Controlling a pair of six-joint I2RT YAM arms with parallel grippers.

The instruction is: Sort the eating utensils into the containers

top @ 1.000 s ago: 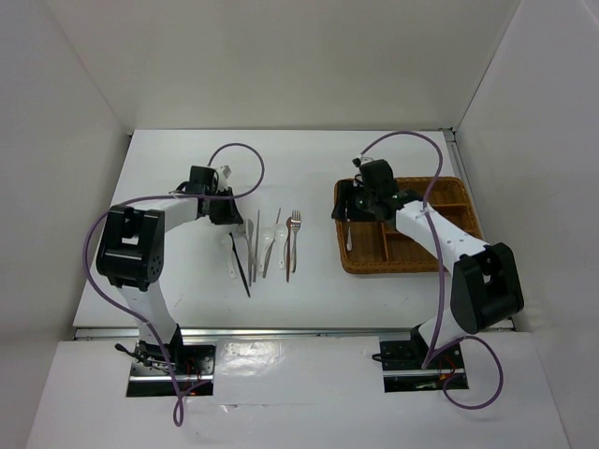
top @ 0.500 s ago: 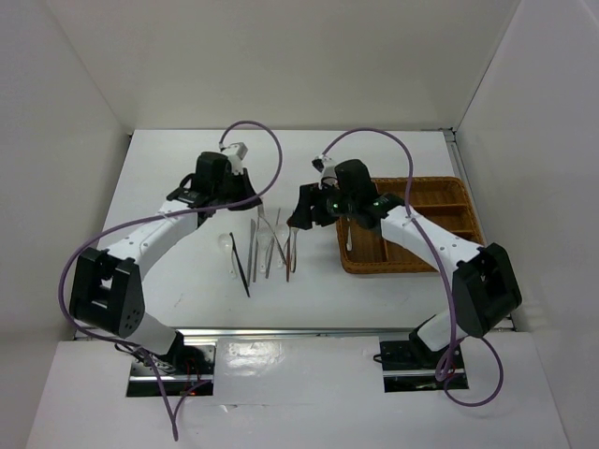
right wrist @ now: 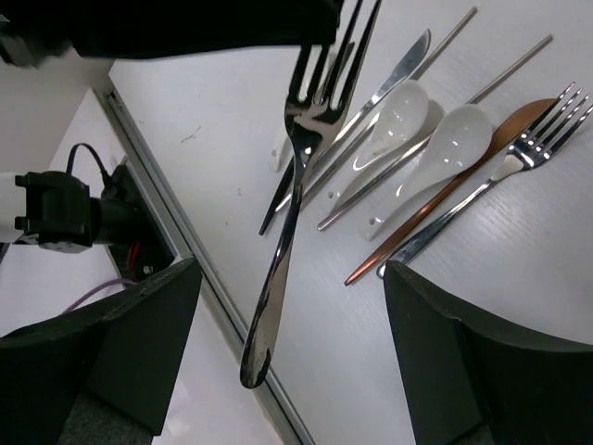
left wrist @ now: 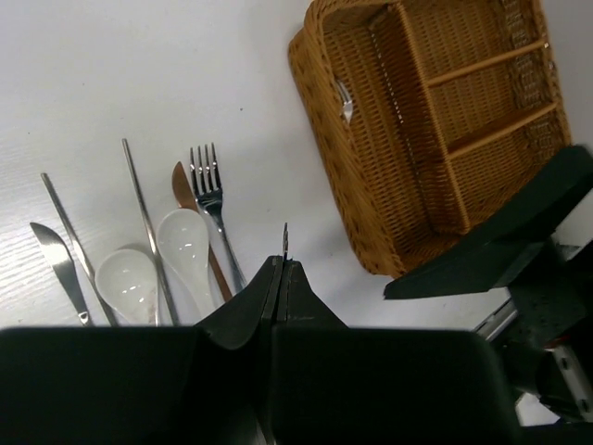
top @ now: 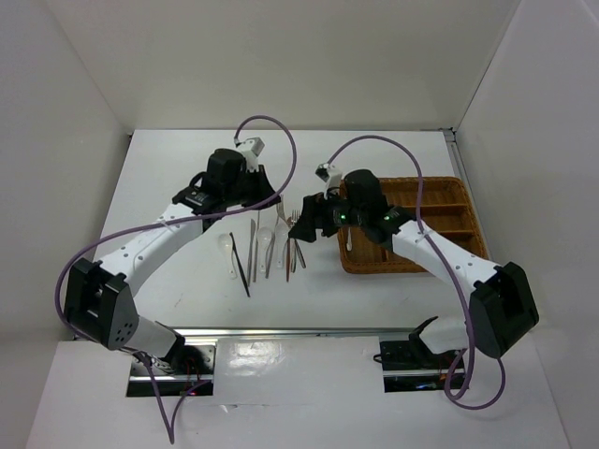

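Observation:
My left gripper (top: pixel 270 199) is shut on a silver fork (right wrist: pixel 289 213) and holds it above the table; in the left wrist view (left wrist: pixel 283 264) only its thin edge shows above the jaws. My right gripper (top: pixel 301 223) is wide open, and in its wrist view (right wrist: pixel 292 362) the fork's handle end hangs between the fingers, touching neither. On the table below lie three white spoons (right wrist: pixel 449 148), another fork (right wrist: pixel 523 153), a brown utensil (right wrist: pixel 445 209), a knife (left wrist: pixel 56 264) and thin sticks (left wrist: pixel 141 209). The wicker tray (top: pixel 412 269) stands to the right with one silver utensil (left wrist: pixel 345 100) in its left compartment.
White walls close in the table on three sides. A dark stick (top: pixel 240 264) lies at the left end of the utensil row. The tray's other compartments (left wrist: pixel 482 102) show bare wicker. Purple cables loop above both arms.
My left gripper has moved right, carrying a fork up over the utensil row. My right gripper has left the tray and moved left until it meets the fork.

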